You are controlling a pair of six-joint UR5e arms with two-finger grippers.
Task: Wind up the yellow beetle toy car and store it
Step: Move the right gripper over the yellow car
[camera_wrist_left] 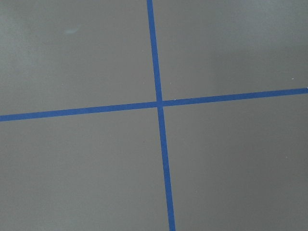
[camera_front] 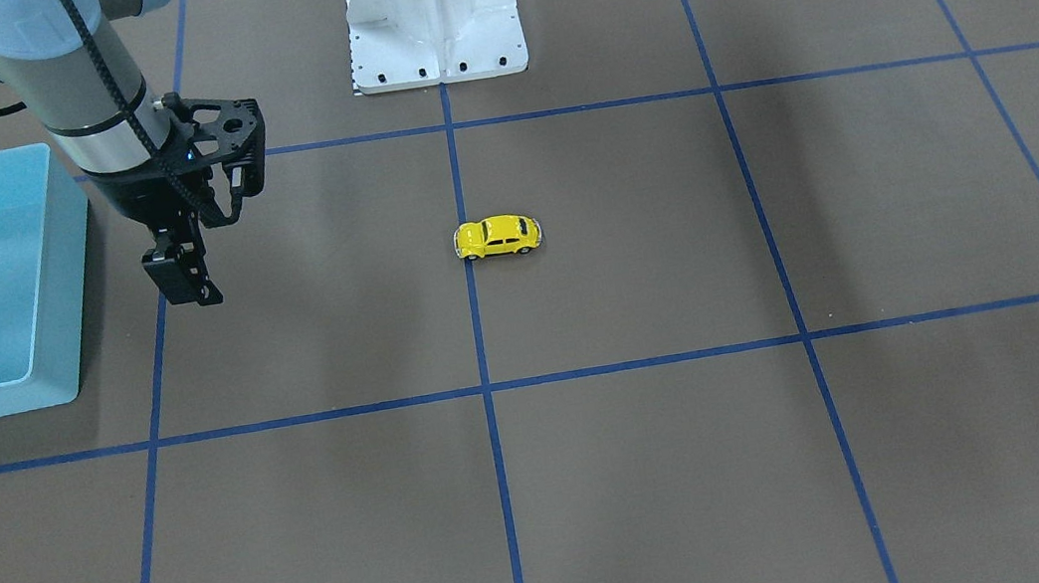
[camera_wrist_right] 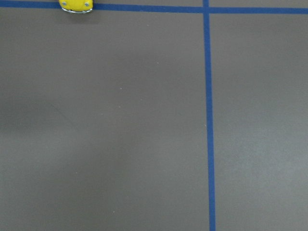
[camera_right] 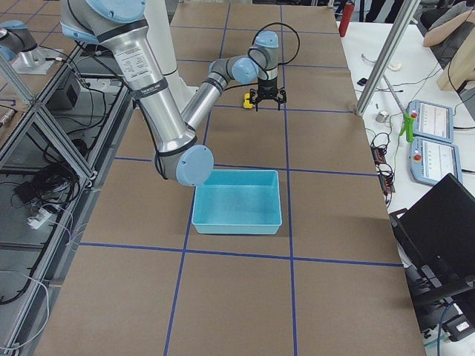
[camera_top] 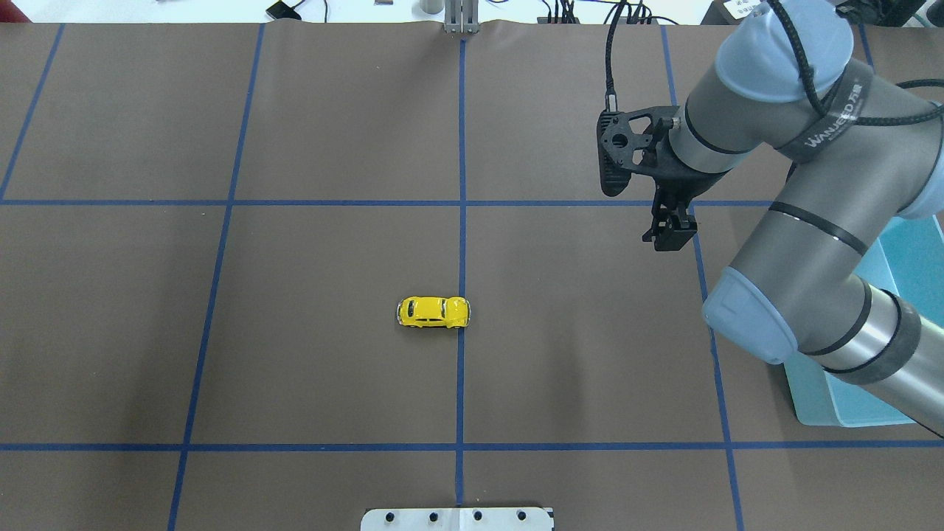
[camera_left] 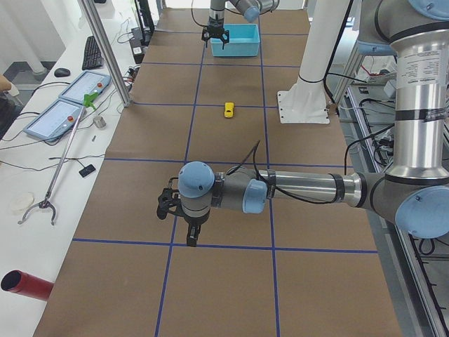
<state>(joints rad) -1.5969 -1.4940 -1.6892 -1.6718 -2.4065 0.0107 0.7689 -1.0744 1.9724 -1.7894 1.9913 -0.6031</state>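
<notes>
The yellow beetle toy car [camera_front: 497,236] [camera_top: 434,312] stands on its wheels on the brown mat, right at the centre blue tape line, untouched. Its front bumper shows at the top edge of the right wrist view [camera_wrist_right: 76,5]. My right gripper [camera_front: 182,281] [camera_top: 670,234] hangs above the mat, well away from the car, between it and the light blue bin [camera_front: 47,283] [camera_top: 818,398]; its fingers look open and hold nothing. My left gripper [camera_left: 191,235] points down over a tape crossing far from the car, empty, and I cannot tell whether it is open.
The white robot pedestal [camera_front: 435,32] [camera_top: 457,518] stands on the robot's side of the car. Blue tape lines grid the mat. Beside the table in the left side view are control pads [camera_left: 66,105], a grabber tool [camera_left: 59,165] and a red cylinder [camera_left: 24,283].
</notes>
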